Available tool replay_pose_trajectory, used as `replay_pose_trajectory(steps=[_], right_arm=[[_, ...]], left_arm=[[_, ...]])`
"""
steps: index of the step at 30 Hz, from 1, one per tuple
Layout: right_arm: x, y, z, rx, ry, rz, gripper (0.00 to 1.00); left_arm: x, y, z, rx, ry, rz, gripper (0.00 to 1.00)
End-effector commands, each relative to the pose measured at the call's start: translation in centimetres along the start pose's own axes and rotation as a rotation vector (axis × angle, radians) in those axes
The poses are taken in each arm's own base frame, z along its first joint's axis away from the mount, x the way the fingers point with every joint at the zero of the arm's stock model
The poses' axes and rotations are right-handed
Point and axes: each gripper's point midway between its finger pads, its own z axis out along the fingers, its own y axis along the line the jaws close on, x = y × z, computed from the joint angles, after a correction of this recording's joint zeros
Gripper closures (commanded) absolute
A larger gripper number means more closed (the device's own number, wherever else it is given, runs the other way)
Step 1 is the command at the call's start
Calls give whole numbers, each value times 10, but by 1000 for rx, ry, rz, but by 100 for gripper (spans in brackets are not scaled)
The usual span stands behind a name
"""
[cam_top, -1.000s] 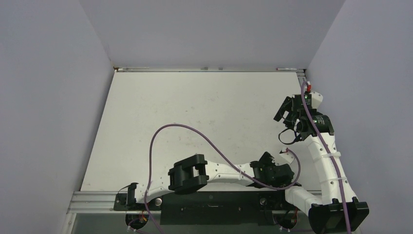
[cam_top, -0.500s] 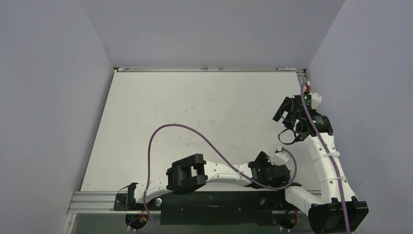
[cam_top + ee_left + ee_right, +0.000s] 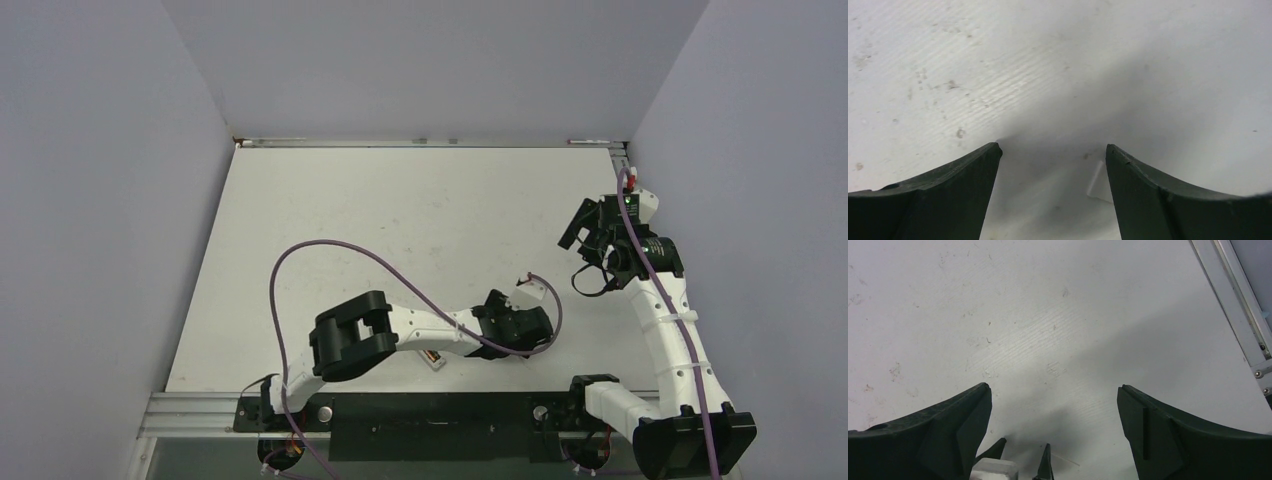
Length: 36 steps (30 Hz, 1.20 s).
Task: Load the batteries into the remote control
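Observation:
A small white piece with an orange-brown streak [image 3: 432, 360] lies near the table's front edge, just below my left forearm. It looks like the remote control with a battery on it, but it is too small to be sure. My left gripper [image 3: 519, 324] [image 3: 1053, 147] hangs low over the table, open, with nothing between its fingers. In the left wrist view the corner of a flat white piece [image 3: 1097, 183] shows against the inner side of the right finger. My right gripper [image 3: 583, 232] [image 3: 1053, 389] stands wide open over bare table at the right.
The metal rail [image 3: 1235, 305] runs along the table's right edge, close to my right gripper. A purple cable [image 3: 330, 250] arcs above the left arm. Dark pointed shapes and a white block [image 3: 994, 470] sit at the bottom of the right wrist view.
My left arm has swung left and away from the near edge, uncovering the small white and orange piece. Its jaws have narrowed a little. The right arm has not moved.

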Motion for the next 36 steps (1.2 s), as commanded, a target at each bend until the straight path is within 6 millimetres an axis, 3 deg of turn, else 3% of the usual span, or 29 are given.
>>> replay_pose_trajectory(steps=[1, 8, 10, 19, 24, 30, 36], right_arm=[[-4, 4, 1, -30, -14, 1, 3], [19, 11, -2, -114, 53, -44, 8], [33, 15, -2, -153, 96, -58, 10], [132, 29, -13, -217, 291, -147, 22], [177, 17, -14, -138, 333, -218, 27], [216, 6, -9, -81, 381, -246, 34], [242, 1, -3, -31, 413, -293, 36]], left_arm=[[152, 104, 8, -231, 479, 93, 25], [122, 139, -19, -195, 449, -60, 27], [106, 139, -31, -137, 427, -124, 27], [21, 153, -115, 65, 242, -281, 20], [-15, 183, -162, 154, 121, -386, 17], [-18, 219, -191, 189, 77, -445, 16], [-4, 224, -201, 240, 97, -454, 15]])
